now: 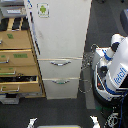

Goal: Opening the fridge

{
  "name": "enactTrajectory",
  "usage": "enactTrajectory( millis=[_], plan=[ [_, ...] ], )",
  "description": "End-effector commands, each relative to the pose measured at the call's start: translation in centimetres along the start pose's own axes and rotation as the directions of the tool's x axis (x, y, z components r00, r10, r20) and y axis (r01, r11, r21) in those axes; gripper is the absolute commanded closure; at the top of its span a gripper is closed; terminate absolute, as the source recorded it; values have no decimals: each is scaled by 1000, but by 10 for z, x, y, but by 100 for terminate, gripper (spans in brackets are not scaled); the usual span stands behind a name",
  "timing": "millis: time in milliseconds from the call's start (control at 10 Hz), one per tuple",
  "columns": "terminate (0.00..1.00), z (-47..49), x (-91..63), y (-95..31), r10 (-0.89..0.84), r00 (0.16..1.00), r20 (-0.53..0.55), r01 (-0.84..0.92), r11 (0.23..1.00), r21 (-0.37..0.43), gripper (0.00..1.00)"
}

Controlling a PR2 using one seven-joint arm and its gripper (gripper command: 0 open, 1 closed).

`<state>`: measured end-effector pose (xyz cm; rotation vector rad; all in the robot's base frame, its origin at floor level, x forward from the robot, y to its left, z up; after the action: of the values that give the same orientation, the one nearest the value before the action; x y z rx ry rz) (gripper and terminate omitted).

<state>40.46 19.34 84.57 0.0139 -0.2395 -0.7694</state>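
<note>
Fridge (60, 35) shut, 2 lower drawers closed. Both grippers visible; fingers' state cannot tell. Robot (112, 70) stands at the view's bottom edge. Approach door edge squarely, pull steadily.

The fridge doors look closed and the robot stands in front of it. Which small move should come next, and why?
Probably bring an arm toward the upper door of the fridge. The door and both drawers, with handles and, appear shut, and the robot stands at the exterior view's bottom edge with no hand yet at the fridge. Which edge opens cannot be told here.
</note>
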Motion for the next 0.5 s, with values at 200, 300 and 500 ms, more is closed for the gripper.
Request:
enactTrajectory(
  millis=[200,300,500],
  plan=[
    [0,7,81,54,51,994,-99,-61,993,-98,0],
    [0,7,100,63,49,994,-97,-57,994,-89,0],
    [0,14,136,86,56,995,-87,-66,992,-107,0]
  ],
)
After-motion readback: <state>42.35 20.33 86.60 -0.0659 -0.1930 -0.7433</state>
